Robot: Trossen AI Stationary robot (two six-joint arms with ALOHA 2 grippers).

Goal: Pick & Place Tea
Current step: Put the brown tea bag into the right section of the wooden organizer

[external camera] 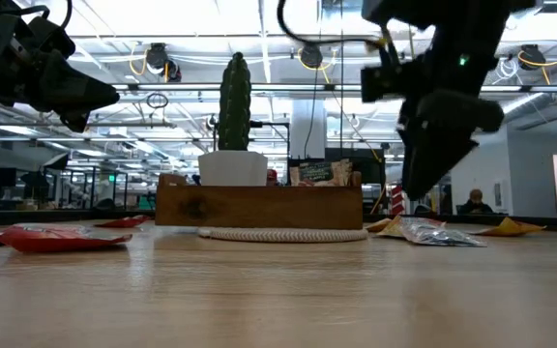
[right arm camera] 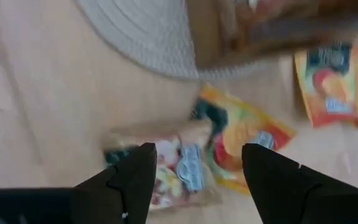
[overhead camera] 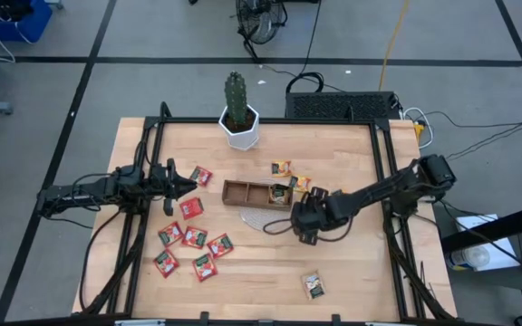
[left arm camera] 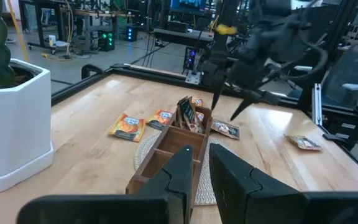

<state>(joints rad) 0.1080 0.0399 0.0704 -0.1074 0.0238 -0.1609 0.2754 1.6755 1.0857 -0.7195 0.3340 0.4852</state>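
Note:
The tea lies as small flat sachets on the table. Several red ones (overhead camera: 193, 237) sit at the left, two orange ones (overhead camera: 282, 167) behind the brown wooden tray (overhead camera: 247, 192), and a grey-white one (overhead camera: 313, 285) near the front. A few sachets (left arm camera: 188, 115) stand in the tray's right end. My right gripper (overhead camera: 297, 222) hangs open above the table by that end, nothing between its fingers; below it lie a grey-white sachet (right arm camera: 166, 165) and an orange one (right arm camera: 247, 137). My left gripper (overhead camera: 191, 184) waits level at the left, its fingers (left arm camera: 185, 171) a narrow gap apart.
The tray rests on a round woven mat (overhead camera: 263, 218). A cactus in a white pot (overhead camera: 240, 122) stands at the far edge, behind the tray. Black frame rails (overhead camera: 383, 181) run along the table's left and right sides.

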